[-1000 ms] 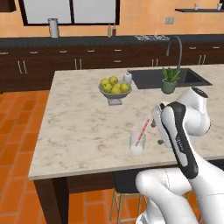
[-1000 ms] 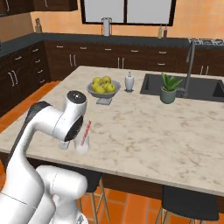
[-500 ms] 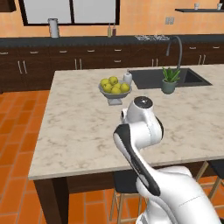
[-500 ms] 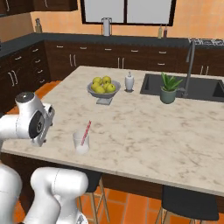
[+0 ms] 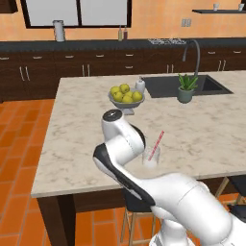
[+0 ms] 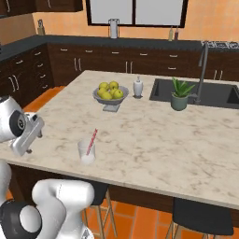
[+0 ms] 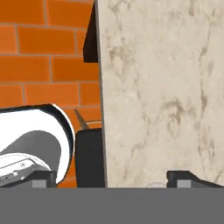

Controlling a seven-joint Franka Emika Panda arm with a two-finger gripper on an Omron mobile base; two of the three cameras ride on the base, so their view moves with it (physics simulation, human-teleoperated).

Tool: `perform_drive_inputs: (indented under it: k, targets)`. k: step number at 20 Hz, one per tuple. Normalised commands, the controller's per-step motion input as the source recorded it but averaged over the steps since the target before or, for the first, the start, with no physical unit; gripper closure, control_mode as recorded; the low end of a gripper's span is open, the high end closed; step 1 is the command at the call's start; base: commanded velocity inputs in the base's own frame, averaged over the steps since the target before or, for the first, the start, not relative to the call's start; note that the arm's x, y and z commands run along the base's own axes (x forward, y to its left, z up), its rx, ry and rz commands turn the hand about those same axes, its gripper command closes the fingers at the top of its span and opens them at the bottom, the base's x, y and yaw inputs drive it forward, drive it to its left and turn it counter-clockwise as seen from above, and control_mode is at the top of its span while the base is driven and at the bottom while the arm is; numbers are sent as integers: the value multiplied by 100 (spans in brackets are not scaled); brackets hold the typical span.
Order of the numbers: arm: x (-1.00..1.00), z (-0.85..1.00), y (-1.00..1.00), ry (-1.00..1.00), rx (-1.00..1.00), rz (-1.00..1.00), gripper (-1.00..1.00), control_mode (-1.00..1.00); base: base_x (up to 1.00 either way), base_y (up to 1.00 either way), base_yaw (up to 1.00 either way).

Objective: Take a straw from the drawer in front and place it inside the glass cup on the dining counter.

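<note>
Straw (image 6: 92, 141) leaning in glass cup (image 6: 86, 152) on dining counter (image 6: 154, 140), jaws wide, empty, well apart

We see the glass cup (image 5: 151, 157) (image 6: 86, 151), a short clear whitish tumbler, standing upright on the dining counter (image 5: 86, 125) (image 6: 154, 135) (image 7: 162, 87) close to its near edge, well in front of the fruit on the same top. The straw (image 5: 155, 144) (image 6: 91, 141), a thin red-pink stick with faint white stripes, stands inside the cup, its lower end down in the glass and its upper end leaning out over the rim, tilted up and to the right. The counter itself is a broad island with a beige marbled stone top on a dark wood base.
</note>
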Motion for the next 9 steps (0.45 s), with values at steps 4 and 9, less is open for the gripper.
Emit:
perform_drive_inputs:
  k: [4,9]
  targets:
    - [-12,0,46,31,0,-18,-100,-100,0,0,0]
    - [-56,0,22,5,0,-14,-100,-100,0,0,0]
